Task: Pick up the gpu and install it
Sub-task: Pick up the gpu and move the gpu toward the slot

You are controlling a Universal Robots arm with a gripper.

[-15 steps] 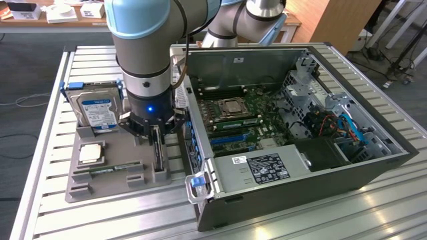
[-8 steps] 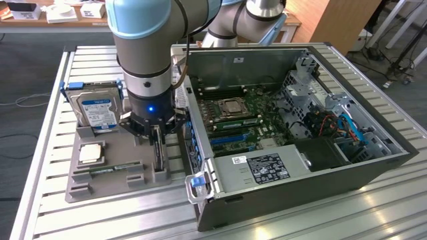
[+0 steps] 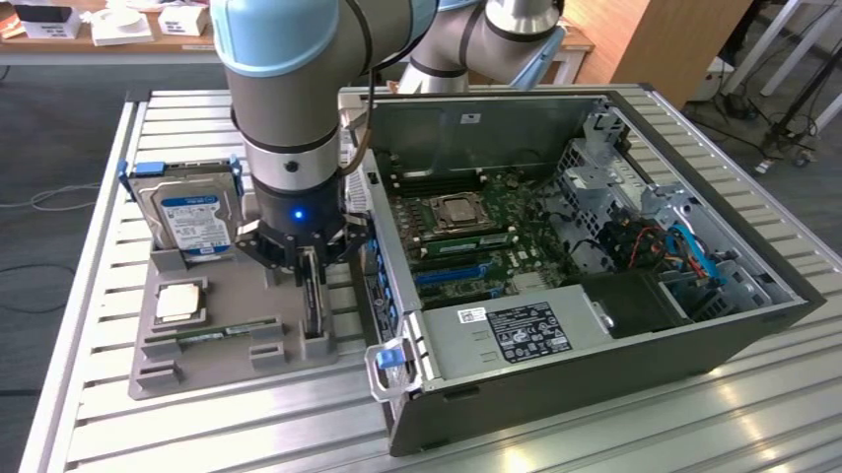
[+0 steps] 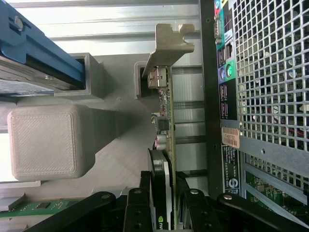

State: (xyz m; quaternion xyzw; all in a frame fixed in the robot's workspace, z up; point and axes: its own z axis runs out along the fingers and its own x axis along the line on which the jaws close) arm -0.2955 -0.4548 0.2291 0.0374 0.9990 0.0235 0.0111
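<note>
The gpu (image 3: 314, 307) is a thin dark card standing on edge in a slot of the grey holder tray (image 3: 197, 372), right beside the open computer case (image 3: 579, 246). My gripper (image 3: 311, 268) comes straight down onto it. In the wrist view the gpu (image 4: 166, 99) runs away from me, and its silver bracket (image 4: 169, 46) at the far end sits at a grey slot post. My gripper (image 4: 163, 186) has one black finger on each face of the card, and both fingers (image 4: 187, 203) press against it. The card's lower edge still sits in the holder.
On the same tray stand a silver hard drive with blue rails (image 3: 191, 217), a processor chip (image 3: 180, 303) and a green memory stick (image 3: 217, 333). The case's rear panel (image 4: 270, 72) sits very close beside the card. The motherboard (image 3: 460, 236) lies exposed inside the case.
</note>
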